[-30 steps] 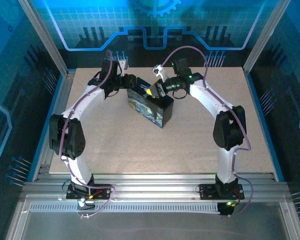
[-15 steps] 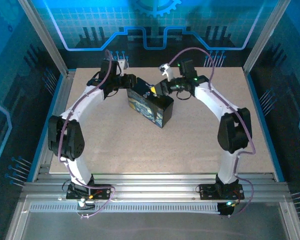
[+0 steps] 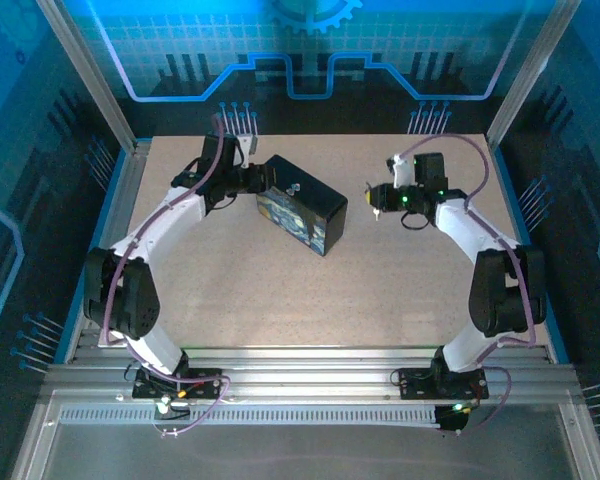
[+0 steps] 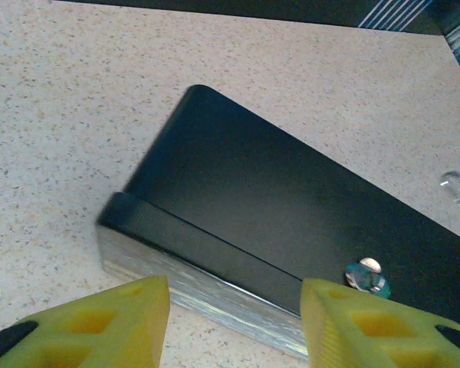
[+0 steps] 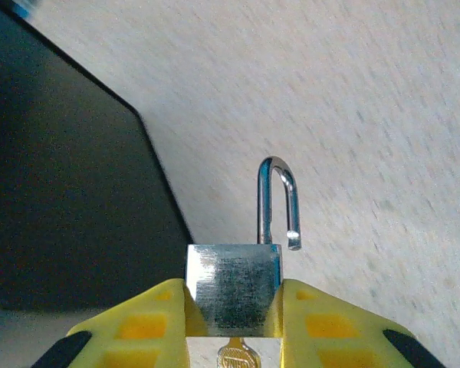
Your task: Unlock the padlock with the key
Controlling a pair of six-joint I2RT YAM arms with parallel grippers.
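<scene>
Silvery padlock (image 5: 232,287), shackle (image 5: 280,199) sprung, key (image 5: 238,356) in its base, sits clamped in the right claw (image 5: 232,295); left claw (image 4: 234,314) gapes.

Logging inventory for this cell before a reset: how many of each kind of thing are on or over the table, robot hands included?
Black box: 1
Padlock, shackle open: 1
Key, at the padlock's base: 1
Hands: 2, the left hand and the right hand
Total: 5
</scene>
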